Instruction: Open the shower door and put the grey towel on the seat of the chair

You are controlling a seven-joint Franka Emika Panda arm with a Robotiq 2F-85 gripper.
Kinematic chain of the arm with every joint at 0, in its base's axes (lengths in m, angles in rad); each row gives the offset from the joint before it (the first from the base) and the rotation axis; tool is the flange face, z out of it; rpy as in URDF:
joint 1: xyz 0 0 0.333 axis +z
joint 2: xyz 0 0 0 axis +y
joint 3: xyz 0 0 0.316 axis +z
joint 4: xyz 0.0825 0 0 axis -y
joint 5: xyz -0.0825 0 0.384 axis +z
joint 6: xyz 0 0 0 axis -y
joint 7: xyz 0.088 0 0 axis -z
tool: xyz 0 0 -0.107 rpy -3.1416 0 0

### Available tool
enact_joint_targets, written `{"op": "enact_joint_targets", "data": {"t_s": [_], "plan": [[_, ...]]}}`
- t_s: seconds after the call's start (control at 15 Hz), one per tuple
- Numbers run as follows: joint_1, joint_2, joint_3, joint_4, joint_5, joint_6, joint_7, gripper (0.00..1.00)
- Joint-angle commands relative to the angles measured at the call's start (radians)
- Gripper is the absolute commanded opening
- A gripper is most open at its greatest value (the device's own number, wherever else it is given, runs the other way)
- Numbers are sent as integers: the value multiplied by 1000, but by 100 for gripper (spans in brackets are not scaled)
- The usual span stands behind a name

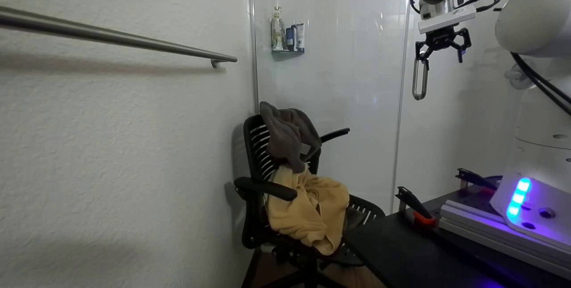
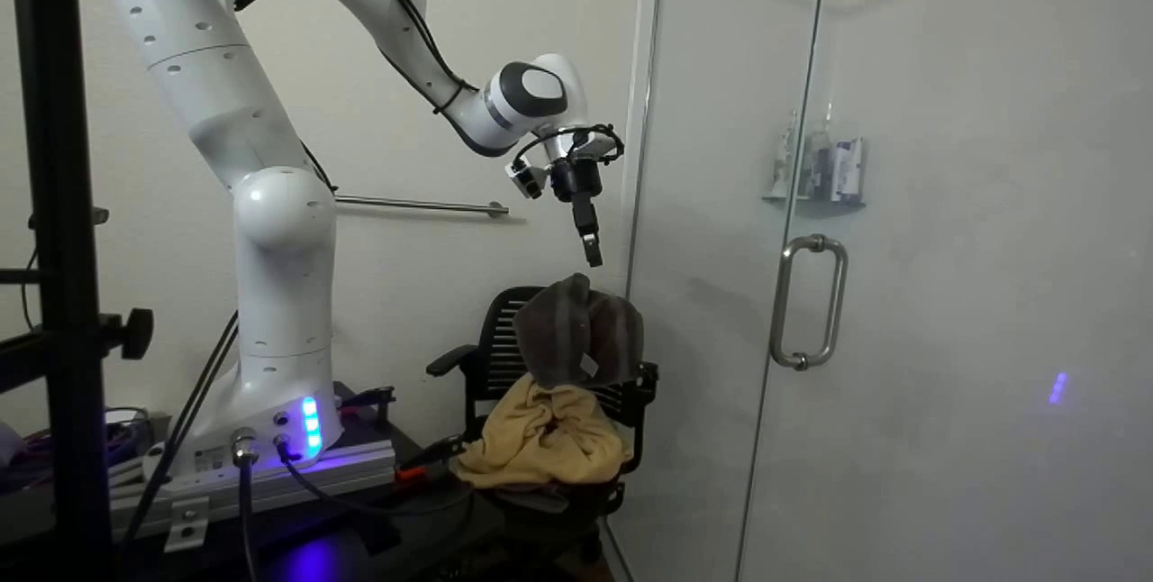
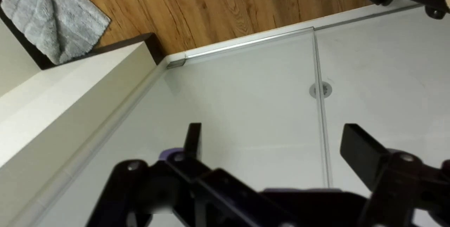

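By the pale wall [image 1: 125, 145], the office chair's [image 1: 267, 187] backrest [image 1: 260, 143] bears the grey towel [image 1: 285, 136]; rightward, in both exterior views, the shower door [image 2: 955, 321] looks shut. Our jaws are spread; we should straddle the steel handle [image 2: 781, 303] squarely.

White Panda arm [image 2: 286, 285], blue-lit base [image 2: 257, 390]

Smooth, rounded casings [image 2: 221, 100] were pocked with oval recesses [image 1: 560, 136]. Black cables [image 2: 419, 25] ran along the forearm [image 2: 376, 13]. A segmented light strip [image 2: 312, 425] glowed blue, and a black band [image 2: 514, 91] framed the white wrist cap [image 2: 543, 84]. The jaws were black, angular and jointed, with round screws [image 3: 134, 165] and touches of purple.
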Motion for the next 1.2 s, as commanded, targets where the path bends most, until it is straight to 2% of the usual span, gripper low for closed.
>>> {"op": "enact_joint_targets", "data": {"t_s": [0.0, 0.13, 0.33, 0.47, 0.6, 0.67, 0.73, 0.87, 1.0, 1.07, 1.13], "plan": [[-27, -30, 25, -45, -38, 144, -117, 100], [-50, -37, -27, -69, -49, 273, -240, 100], [-146, -50, -99, -98, -67, 425, -376, 100], [-239, -35, -150, -102, -75, 513, -426, 100], [-356, 4, -151, -77, -111, 559, -414, 100], [-436, 41, -128, -63, -159, 595, -355, 100], [-362, 5, -127, -59, -66, 532, -428, 100], [-439, 21, -122, -59, -98, 570, -417, 100], [-446, 31, -116, -59, -99, 577, -409, 100], [-421, 31, -125, -76, -84, 601, -450, 100], [-357, 175, -87, -26, -41, 675, -417, 100]]}}
